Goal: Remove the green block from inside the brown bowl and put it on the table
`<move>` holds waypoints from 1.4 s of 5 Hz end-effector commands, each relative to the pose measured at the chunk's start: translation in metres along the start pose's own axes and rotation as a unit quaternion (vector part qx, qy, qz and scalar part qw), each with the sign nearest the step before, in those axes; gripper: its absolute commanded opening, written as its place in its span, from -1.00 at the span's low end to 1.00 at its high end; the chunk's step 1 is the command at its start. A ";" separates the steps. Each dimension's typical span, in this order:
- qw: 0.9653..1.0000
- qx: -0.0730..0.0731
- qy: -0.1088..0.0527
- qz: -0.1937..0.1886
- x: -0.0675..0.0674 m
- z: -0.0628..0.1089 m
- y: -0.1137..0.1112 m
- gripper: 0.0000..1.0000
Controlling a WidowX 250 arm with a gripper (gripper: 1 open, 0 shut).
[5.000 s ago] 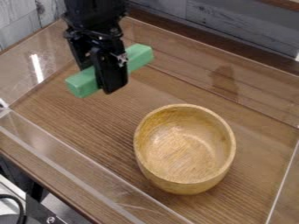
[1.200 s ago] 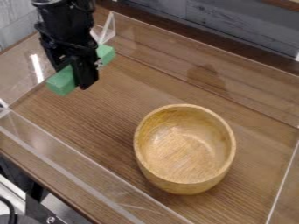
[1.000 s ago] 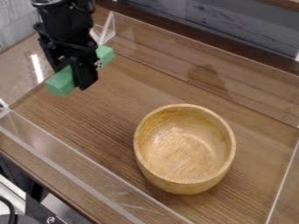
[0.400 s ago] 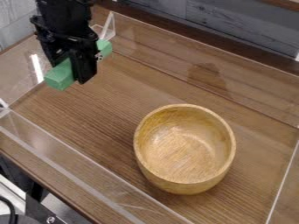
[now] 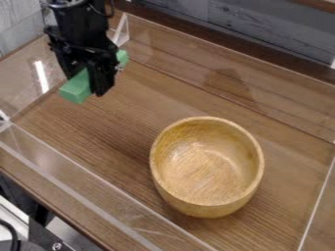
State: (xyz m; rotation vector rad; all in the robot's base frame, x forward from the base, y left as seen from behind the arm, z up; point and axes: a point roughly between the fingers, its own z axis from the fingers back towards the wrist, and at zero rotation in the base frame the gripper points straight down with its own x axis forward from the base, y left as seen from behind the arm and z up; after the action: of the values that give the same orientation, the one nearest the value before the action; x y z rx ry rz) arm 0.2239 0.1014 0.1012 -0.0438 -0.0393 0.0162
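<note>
My gripper (image 5: 89, 90) hangs over the far left part of the table (image 5: 197, 98), pointing down and shut on the green block (image 5: 78, 88). The block sticks out of the fingers at both ends, tilted, its lower left end just above the tabletop; I cannot tell if it touches. The brown bowl (image 5: 207, 166) stands on the table to the lower right, well apart from the gripper, and nothing lies inside it.
Clear acrylic walls (image 5: 78, 176) run along the table's edges, with one close to the left of the gripper. Bare wood lies between the gripper and the bowl. Dark gear shows at the lower left corner (image 5: 20, 235).
Still shut on the green block, the gripper first drifted left with it, then came slightly right and lower toward the tabletop. The bowl has not moved.
</note>
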 end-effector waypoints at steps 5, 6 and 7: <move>0.999 0.020 -0.024 0.013 0.039 -0.039 0.029 -1.00; 0.999 0.019 -0.022 0.013 0.042 -0.041 0.030 1.00; 1.000 0.016 -0.019 0.015 0.044 -0.032 0.029 1.00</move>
State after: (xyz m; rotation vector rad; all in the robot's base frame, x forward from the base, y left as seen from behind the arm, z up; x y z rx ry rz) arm 0.2600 0.1237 0.0533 -0.0400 -0.0165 0.0415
